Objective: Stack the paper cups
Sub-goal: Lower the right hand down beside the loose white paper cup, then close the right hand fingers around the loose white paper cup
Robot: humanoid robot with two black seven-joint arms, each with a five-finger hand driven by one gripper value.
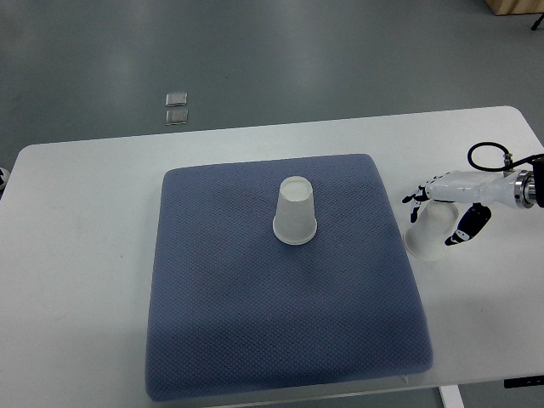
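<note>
Two paper cups were seen: one (pixel 295 212) inverted on the blue mat (pixel 221 323), the other (pixel 429 231) between the right hand's (pixel 450 204) fingers (pixel 469 224) on the bench (pixel 76 280).

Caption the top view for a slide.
Right hand is open around a paper cup beside the blue mat; another cup stands inverted there.

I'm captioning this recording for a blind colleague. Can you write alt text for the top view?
The robot's right hand is open around a white paper cup on the white table, just off the right edge of a blue-grey fabric mat. A second white paper cup stands upside down near the mat's middle.
</note>
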